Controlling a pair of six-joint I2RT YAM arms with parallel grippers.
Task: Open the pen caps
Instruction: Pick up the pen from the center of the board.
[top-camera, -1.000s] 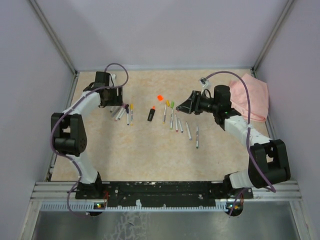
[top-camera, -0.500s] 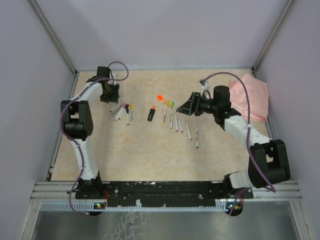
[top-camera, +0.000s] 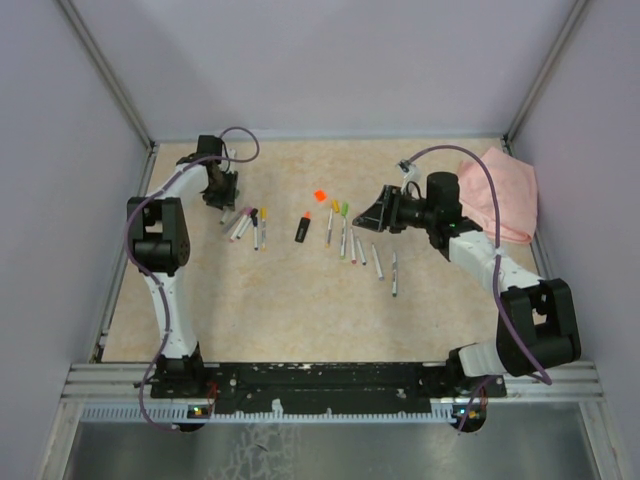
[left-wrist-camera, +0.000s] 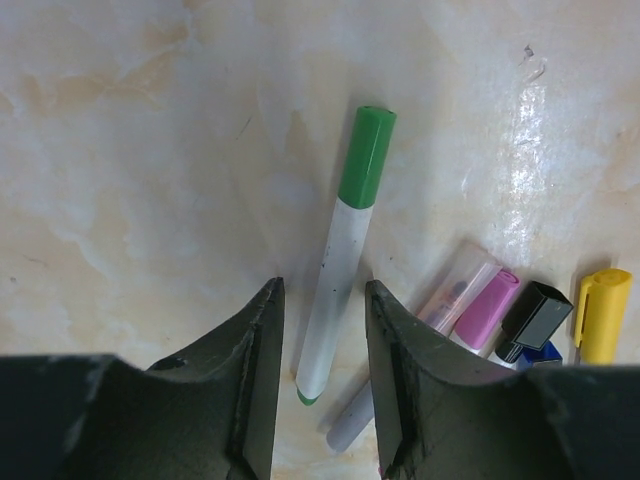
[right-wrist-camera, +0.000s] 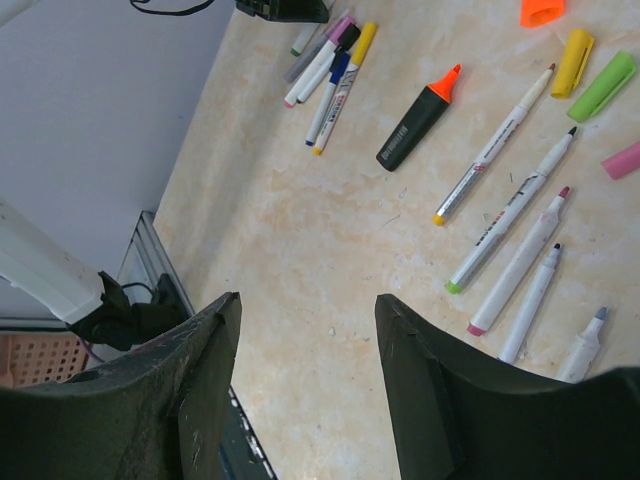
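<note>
A white pen with a green cap (left-wrist-camera: 366, 155) lies on the table, and its barrel end (left-wrist-camera: 322, 350) sits between the jaws of my left gripper (left-wrist-camera: 323, 290). The jaws stand close on both sides of the barrel, with a thin gap each side. Beside it lie capped pens with a pink cap (left-wrist-camera: 487, 310), a black cap (left-wrist-camera: 535, 318) and a yellow cap (left-wrist-camera: 600, 315). My right gripper (right-wrist-camera: 308, 300) hangs open and empty above bare table. Loose orange (right-wrist-camera: 543, 10), yellow (right-wrist-camera: 574, 62) and green (right-wrist-camera: 603, 87) caps lie next to several uncapped pens (right-wrist-camera: 510, 215).
A black highlighter with an orange tip (right-wrist-camera: 415, 125) lies mid-table. A pink cloth (top-camera: 505, 195) is bunched at the far right. The left gripper (top-camera: 224, 190) works close to the left wall, with the capped pens (top-camera: 248, 222) beside it. The right gripper (top-camera: 372, 215) hovers by the uncapped pens (top-camera: 355, 240).
The left arm has folded its elbow in and lowered its gripper toward the table. Its jaws have narrowed around the green-capped pen's barrel. The right arm has not moved.
</note>
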